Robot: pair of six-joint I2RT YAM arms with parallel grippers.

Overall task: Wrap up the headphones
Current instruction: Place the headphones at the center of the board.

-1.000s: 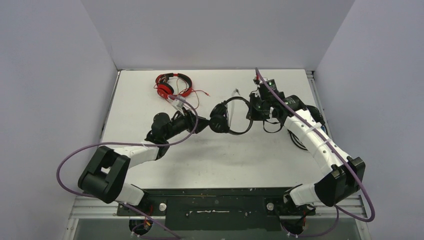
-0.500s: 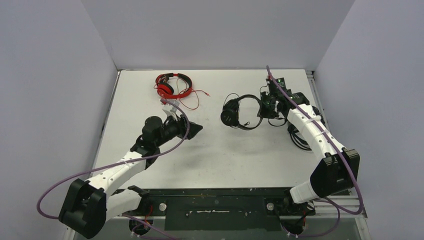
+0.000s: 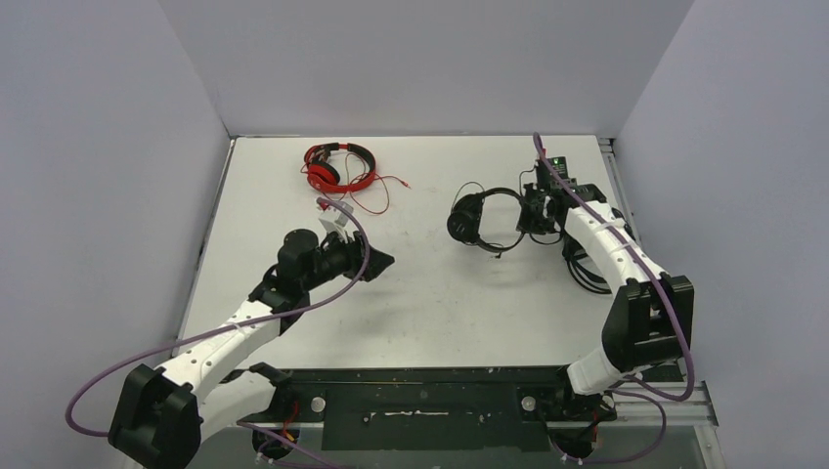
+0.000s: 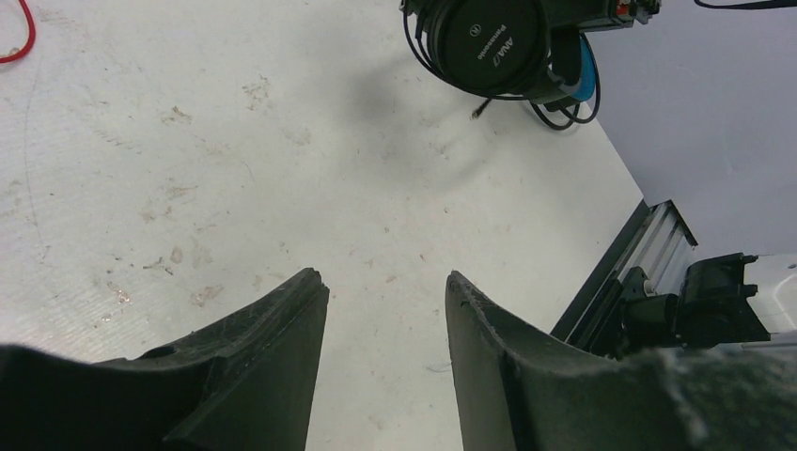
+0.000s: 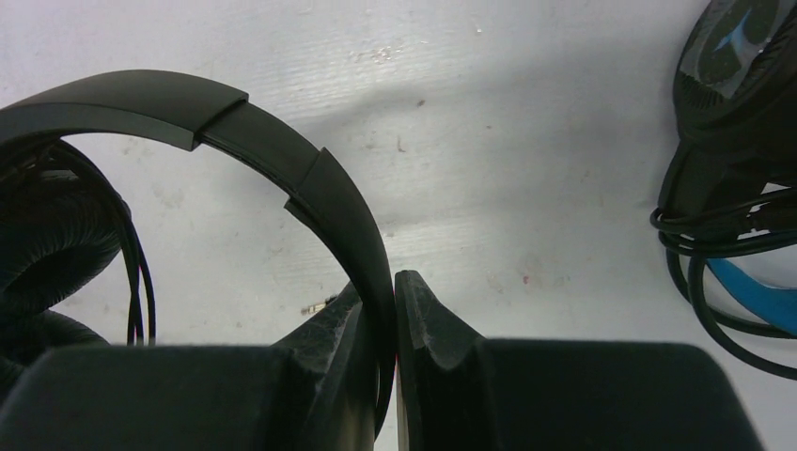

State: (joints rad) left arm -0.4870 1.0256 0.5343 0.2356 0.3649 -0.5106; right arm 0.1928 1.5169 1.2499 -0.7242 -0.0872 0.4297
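Headphones number three on the counter [image 3: 440, 303], and the all-black pair [image 3: 484, 220] is the one in hand. The right hand [image 5: 393, 282] is pinched tight on its headband, fingers closed against either face of the band. The pair sits just right of the counter's middle and, judging by the shadow under the ear cup in the left wrist view, hangs a little above the surface.

Its thin cable looks gathered around the cup and band rather than trailing, with only the plug [image 4: 479, 108] dangling free, so I judge the wrapping of this pair to be done or nearly so.

Just beside it to the right, partly under the right arm, lies the pair with the blue headband [image 5: 747, 291], its cord in loops near the cup. The red pair [image 3: 339, 166] sits well apart at the far left, and its red cord [image 3: 386, 191] strays loose across the counter — that one appears not yet wrapped.

The left hand [image 4: 385, 282] is partly open and holds nothing, hovering over bare counter nearer the middle.

The next move, as I read it, is to set the black pair down near the blue one without snagging either cord, then release. After that the red cord needs gathering — the left hand is the closer one for it.
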